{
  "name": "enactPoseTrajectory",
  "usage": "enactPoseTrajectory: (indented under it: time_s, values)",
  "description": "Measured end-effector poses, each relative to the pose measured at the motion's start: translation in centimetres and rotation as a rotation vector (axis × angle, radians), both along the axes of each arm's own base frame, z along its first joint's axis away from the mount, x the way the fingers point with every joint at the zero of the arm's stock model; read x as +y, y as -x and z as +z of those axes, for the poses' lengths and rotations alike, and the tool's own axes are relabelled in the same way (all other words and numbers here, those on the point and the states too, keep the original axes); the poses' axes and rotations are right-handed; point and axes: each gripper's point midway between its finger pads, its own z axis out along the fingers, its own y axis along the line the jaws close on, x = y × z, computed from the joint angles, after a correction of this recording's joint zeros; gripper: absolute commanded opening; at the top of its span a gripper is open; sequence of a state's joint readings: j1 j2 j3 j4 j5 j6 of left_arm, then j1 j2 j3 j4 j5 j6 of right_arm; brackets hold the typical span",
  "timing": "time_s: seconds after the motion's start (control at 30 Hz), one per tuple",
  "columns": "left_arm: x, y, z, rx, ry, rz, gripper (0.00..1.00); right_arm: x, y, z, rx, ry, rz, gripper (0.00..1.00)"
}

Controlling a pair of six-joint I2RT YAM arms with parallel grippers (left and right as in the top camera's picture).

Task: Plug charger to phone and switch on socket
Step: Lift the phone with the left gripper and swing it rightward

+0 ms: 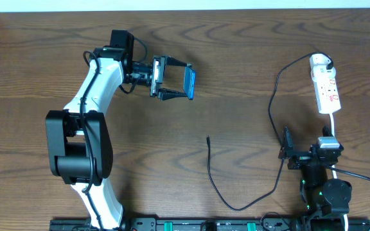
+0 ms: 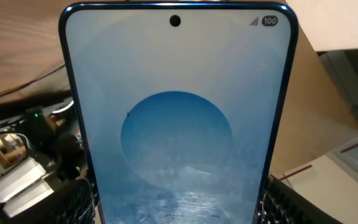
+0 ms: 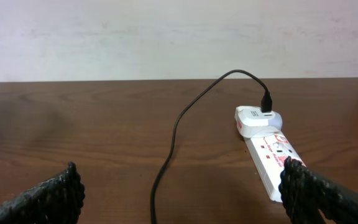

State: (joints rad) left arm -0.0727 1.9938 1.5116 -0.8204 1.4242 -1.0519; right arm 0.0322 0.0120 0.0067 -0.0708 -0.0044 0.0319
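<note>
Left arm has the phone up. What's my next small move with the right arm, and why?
Probably swing the right gripper, open and empty, left toward the charger's loose connector tip lying on the table. The left gripper holds the phone off the table and the white plug head sits in the socket, so the free tip is what remains to be grasped.

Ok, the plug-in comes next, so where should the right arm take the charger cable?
Probably just behind the connector tip of the charger, from straight above: that end lies flat, straight and free on the table, so open jaws can straddle it crosswise.
</note>
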Motion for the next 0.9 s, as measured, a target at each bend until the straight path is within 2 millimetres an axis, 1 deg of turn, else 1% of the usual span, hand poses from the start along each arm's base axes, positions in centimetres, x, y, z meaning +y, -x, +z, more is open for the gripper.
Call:
enactPoseTrajectory:
  time_s: [0.27,0.47,0.9]
  values:
    - [-0.11,0.13,0.66,0.046,0.037,0.000,0.07,0.00,0.00,0.00,0.000,0.000,0.000,0.99]
    - [-0.13,0.15,0.74,0.080,0.040,0.006,0.08,0.00,0.00,0.00,0.000,0.000,0.000,0.99]
    - [-0.13,0.15,0.74,0.091,0.040,0.008,0.07,0.00,0.00,0.00,0.000,0.000,0.000,0.99]
